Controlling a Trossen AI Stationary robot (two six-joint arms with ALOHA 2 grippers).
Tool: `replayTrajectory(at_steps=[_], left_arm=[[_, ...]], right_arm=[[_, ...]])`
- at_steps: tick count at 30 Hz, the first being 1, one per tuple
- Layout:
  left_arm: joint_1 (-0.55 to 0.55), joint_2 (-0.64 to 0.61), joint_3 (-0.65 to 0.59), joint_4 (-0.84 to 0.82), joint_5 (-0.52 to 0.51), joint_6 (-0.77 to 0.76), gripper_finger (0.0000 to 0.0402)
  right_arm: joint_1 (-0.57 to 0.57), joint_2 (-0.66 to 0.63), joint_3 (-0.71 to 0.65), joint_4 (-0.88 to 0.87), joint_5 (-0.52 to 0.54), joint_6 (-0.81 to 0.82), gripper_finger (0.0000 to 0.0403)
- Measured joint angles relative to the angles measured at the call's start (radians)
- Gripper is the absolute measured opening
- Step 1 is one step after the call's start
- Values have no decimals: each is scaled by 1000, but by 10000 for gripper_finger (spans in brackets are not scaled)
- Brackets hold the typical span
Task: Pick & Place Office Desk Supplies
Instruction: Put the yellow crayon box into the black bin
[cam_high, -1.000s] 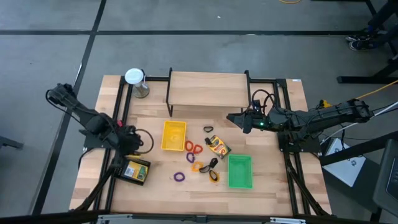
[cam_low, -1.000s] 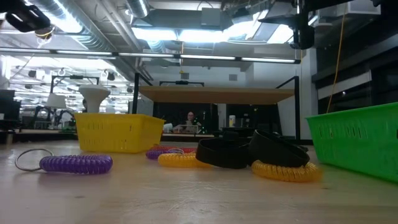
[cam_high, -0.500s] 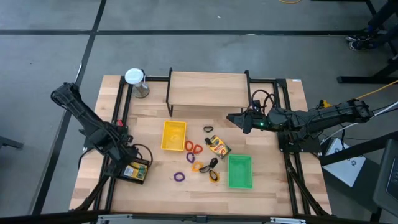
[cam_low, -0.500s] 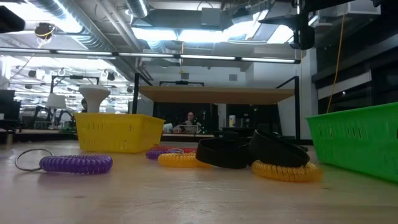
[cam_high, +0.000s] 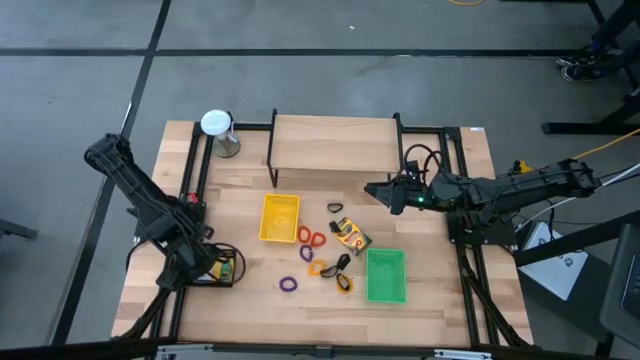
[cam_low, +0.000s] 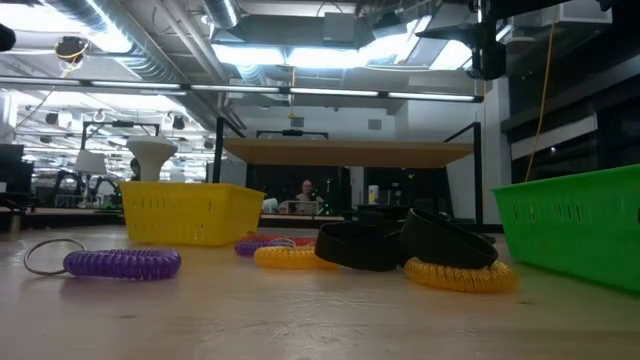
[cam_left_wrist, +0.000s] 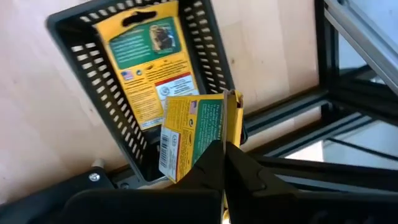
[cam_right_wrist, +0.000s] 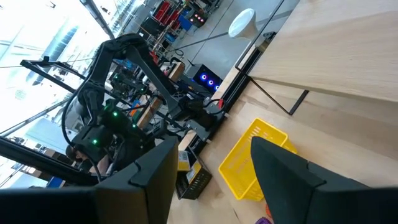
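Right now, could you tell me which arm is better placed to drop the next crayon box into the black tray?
Left. Its gripper, jaws shut on a small yellow printed crayon box, hangs above the black slotted plastic tray. The right gripper, jaws open, waits far across the table.

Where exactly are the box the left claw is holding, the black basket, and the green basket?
Held crayon box (cam_left_wrist: 199, 134): left wrist view, its printed face.
Black tray (cam_left_wrist: 208, 46): left wrist view, its slotted side wall.
Green tray (cam_high: 386, 291): high view, its bare floor.

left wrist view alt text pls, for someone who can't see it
The left gripper is shut on a yellow crayon box, holding it above a black tray that already has another yellow box lying flat inside, on a wooden table.
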Motion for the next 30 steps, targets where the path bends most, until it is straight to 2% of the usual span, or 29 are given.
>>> replayTrajectory(at_steps=[6,21,30], left_arm=[[0,26,0,0,64,64,1],[2,62,0,-7,85,146,1],[2,62,76,-135,72,167,1]], right_arm=[[0,0,0,0,0,0,206],[0,0,0,0,24,0,206],[0,0,0,1,27,-12,206]])
